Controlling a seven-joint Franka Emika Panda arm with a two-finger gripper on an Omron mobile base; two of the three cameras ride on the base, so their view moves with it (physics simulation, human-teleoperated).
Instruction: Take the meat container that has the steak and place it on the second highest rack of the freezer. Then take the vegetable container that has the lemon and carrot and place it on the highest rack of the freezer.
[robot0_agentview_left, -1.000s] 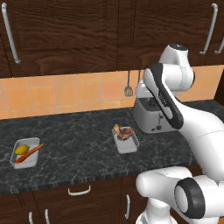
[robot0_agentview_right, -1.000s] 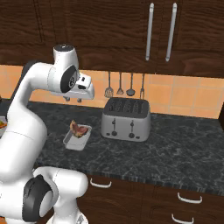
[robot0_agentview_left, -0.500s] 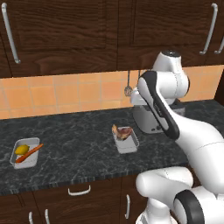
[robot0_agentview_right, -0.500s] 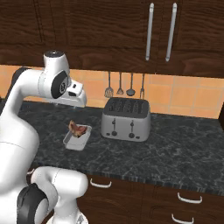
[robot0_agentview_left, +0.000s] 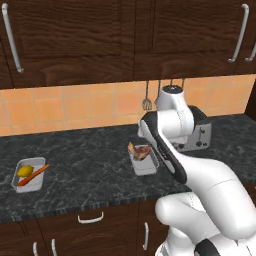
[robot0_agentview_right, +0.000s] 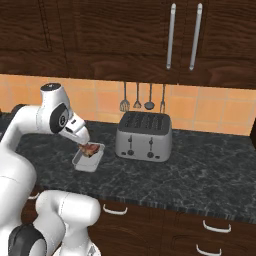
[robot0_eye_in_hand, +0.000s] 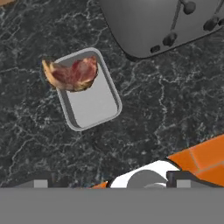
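Presently we find the small reddish-brown steak with its tan fatty edge (robot0_eye_in_hand: 72, 74) lying at one end of a shallow grey rectangular tray (robot0_eye_in_hand: 94, 105), which rests on the black marbled stone counter (robot0_agentview_left: 90, 165) just beside the silver four-slot toaster (robot0_agentview_right: 144, 136). The steak overhangs the tray rim on one side. The second grey tray (robot0_agentview_left: 29, 176), holding the round yellow lemon (robot0_agentview_left: 25, 171) and the thin orange carrot (robot0_agentview_left: 33, 175), sits on the same counter well apart from the toaster, toward the far end.

We note the white arm's two-finger gripper (robot0_agentview_right: 84, 141) poised above the steak tray, near the toaster. Its jaws are hard to make out; by all indications they stand wide apart and hold nothing.

Risks, in our judgement:
- The tray wall is thin and low — a descent off the rim would close on air or tip the tray.
- The overhanging steak could be pinched or dragged off if the jaws come down at that end.
- The toaster stands close; a wide approach could strike it.
- The freezer is not before us, so a long carry follows — a shallow grip could let the tray slip.

We can read no brand, label or writing on any item.
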